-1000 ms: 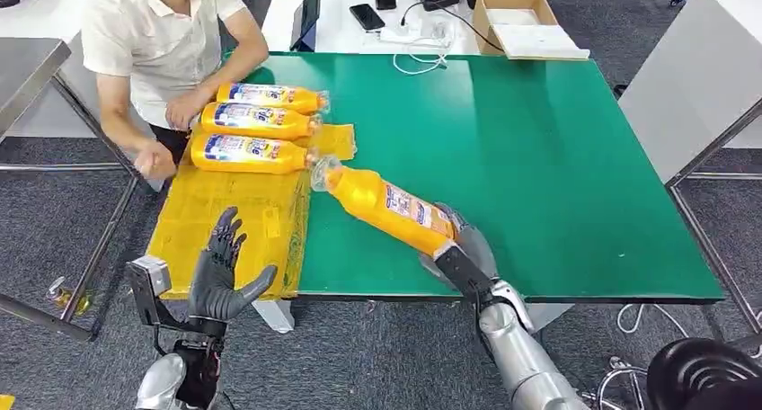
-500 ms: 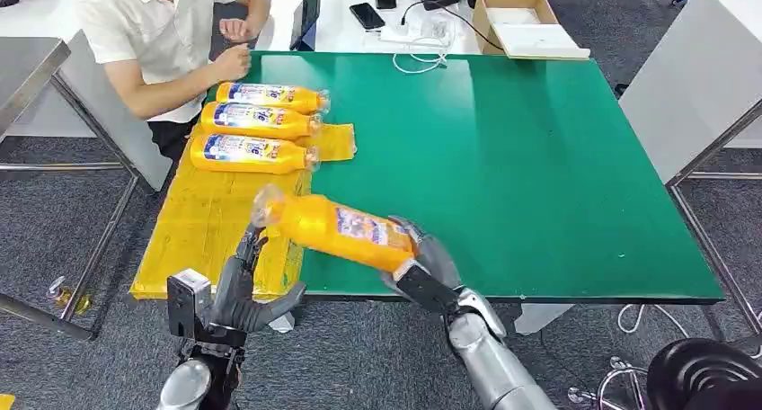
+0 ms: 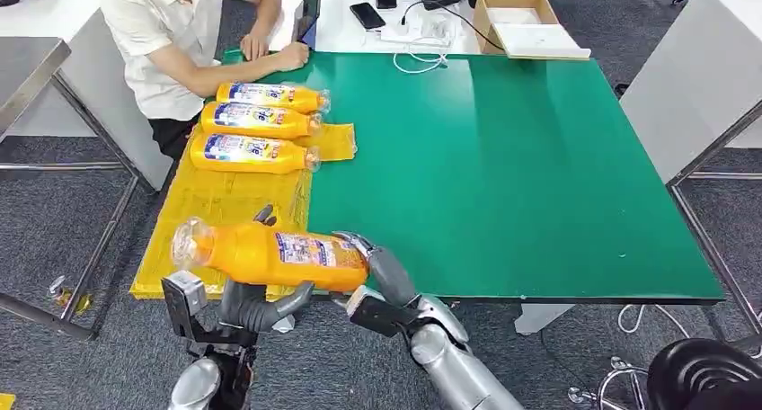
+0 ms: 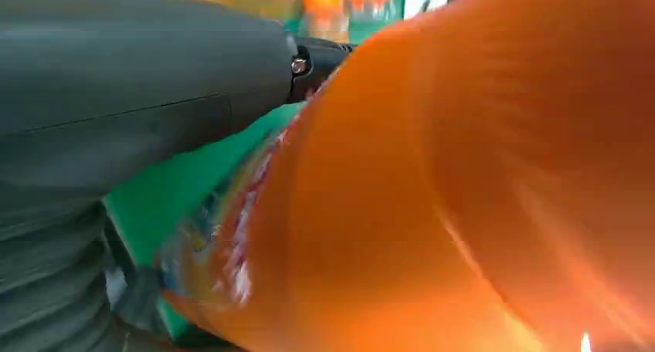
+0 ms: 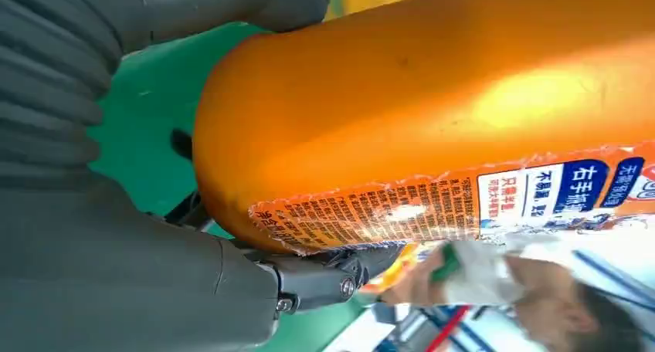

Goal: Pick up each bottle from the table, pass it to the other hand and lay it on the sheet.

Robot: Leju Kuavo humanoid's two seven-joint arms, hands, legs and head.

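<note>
Three orange bottles (image 3: pixel 256 122) lie on the yellow sheet (image 3: pixel 220 217) at left, while nearer, the left hand (image 3: pixel 256 302) cups spread fingers under a fourth bottle (image 3: pixel 270 255) whose base the right hand (image 3: pixel 382 280) grips above the green surface (image 3: pixel 521 176).

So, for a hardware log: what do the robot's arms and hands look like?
Both arms are silver metal. The right hand and left hand are dark grey with darker fingers. Wrist views show grey ribbed covers. A grey boxy module sits at the left wrist.
</note>
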